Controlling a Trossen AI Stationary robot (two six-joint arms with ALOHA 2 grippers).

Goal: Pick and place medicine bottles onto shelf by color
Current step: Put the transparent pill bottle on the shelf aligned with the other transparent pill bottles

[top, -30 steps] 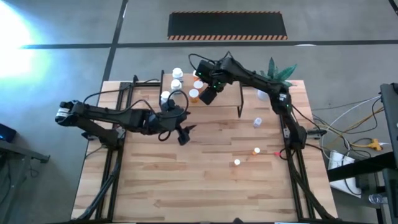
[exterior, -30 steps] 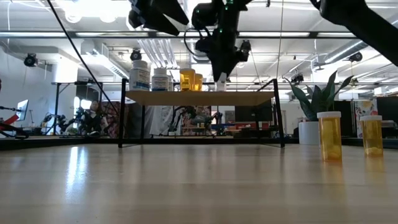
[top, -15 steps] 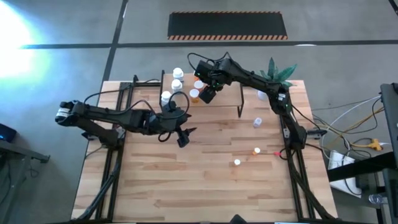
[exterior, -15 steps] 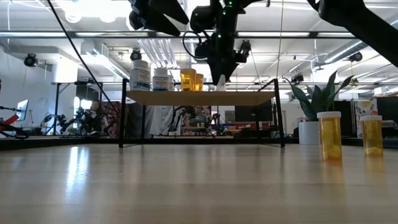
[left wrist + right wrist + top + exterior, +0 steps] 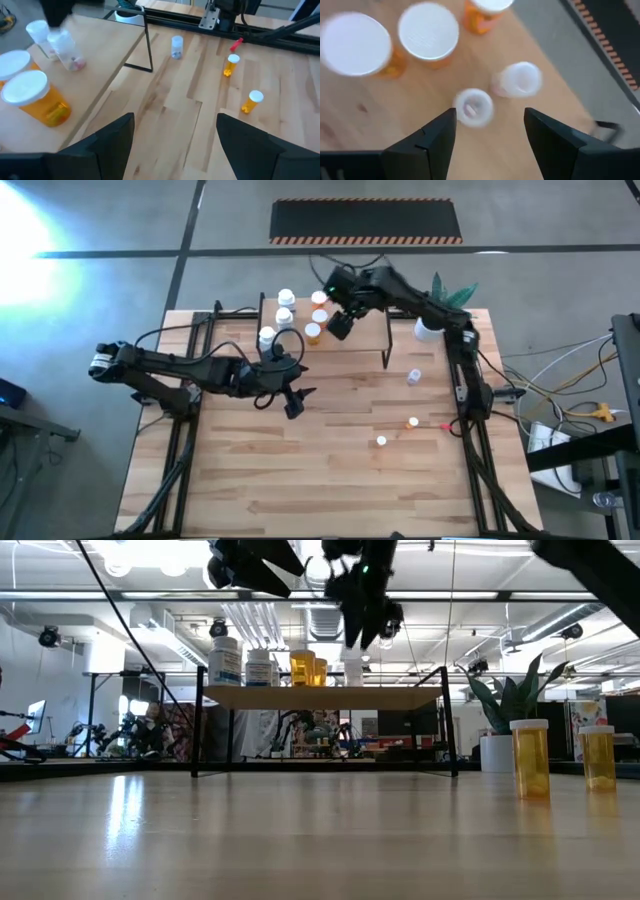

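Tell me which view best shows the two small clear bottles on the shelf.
The right wrist view: both clear bottles from above. Left wrist shows them sideways; the low view shows them small; the high view hides them behind the right gripper.

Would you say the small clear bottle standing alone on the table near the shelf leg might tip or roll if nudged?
Likely yes. The small clear bottle stands upright on a narrow base, so it may tip; being round, it would probably roll. It looks nearly empty, so probably light.

Several bottles [image 5: 285,308] stand on the shelf [image 5: 355,348]; three more [image 5: 413,376] on the table [image 5: 330,470].
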